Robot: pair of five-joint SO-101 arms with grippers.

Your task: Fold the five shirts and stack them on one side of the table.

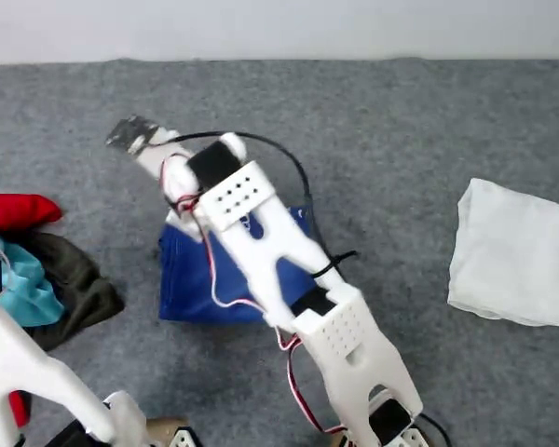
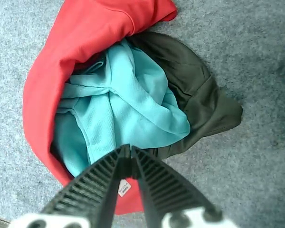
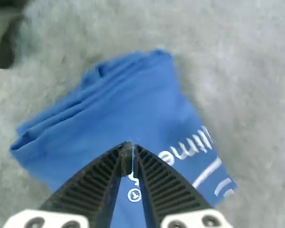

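Three loose shirts (image 1: pixel 61 279) left of blue shirt (image 3: pixel 114 109), white shirt (image 1: pixel 517 251) right; right arm (image 1: pixel 289 251) covers its print (image 3: pixel 190 145) overhead. Pressed together: left gripper (image 2: pixel 126 151), right gripper (image 3: pixel 127 146).

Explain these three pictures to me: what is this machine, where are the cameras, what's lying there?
The machine is a pair of small white robot arms at a grey table. One picture looks down from overhead; the other two come from a camera on each wrist, so the black ribbed fingers in front are that arm's own gripper. The left gripper, shut, hangs over a heap: red shirt, teal shirt, dark shirt. The right gripper, also shut, is above a folded blue shirt. A folded white shirt lies apart. Neither gripper holds anything.
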